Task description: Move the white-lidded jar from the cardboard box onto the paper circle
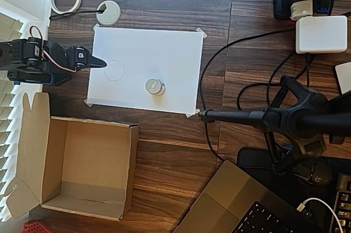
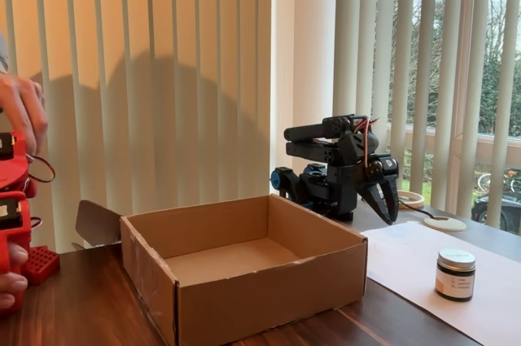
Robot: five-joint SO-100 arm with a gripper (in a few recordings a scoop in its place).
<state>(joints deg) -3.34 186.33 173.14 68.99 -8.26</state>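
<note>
The end effector (image 1: 100, 63) sits at the left edge of the white paper sheet (image 1: 164, 52) in the overhead view, its dark fingers drawn together into a single point that aims right, toward the paper circle (image 1: 114, 70). It grips nothing and touches nothing; the tip lies just beside the circle's outline, to its left. In the fixed view the end effector (image 2: 389, 203) hangs nose-down from the folded black arm (image 2: 334, 159), the fingers pressed together at the tips with a narrow gap seen between them higher up, clear of the tabletop (image 1: 175, 134).

The white-lidded jar (image 1: 154, 86) stands upright on the paper sheet, to the right of and a little below the paper circle in the overhead view, apart from its outline and not inside it. In the fixed view the white-lidded jar (image 2: 456, 274) shows a dark body, a pale label and a flat light lid, resting on the paper to the right of the cardboard box (image 2: 244, 273).

The cardboard box (image 1: 82, 167) lies open at the lower left of the overhead view, flaps spread, its brown floor bare. It rests on the dark wooden tabletop, just below the paper's lower left corner, well apart from the jar.

The sheet is taped down at its corners
</note>
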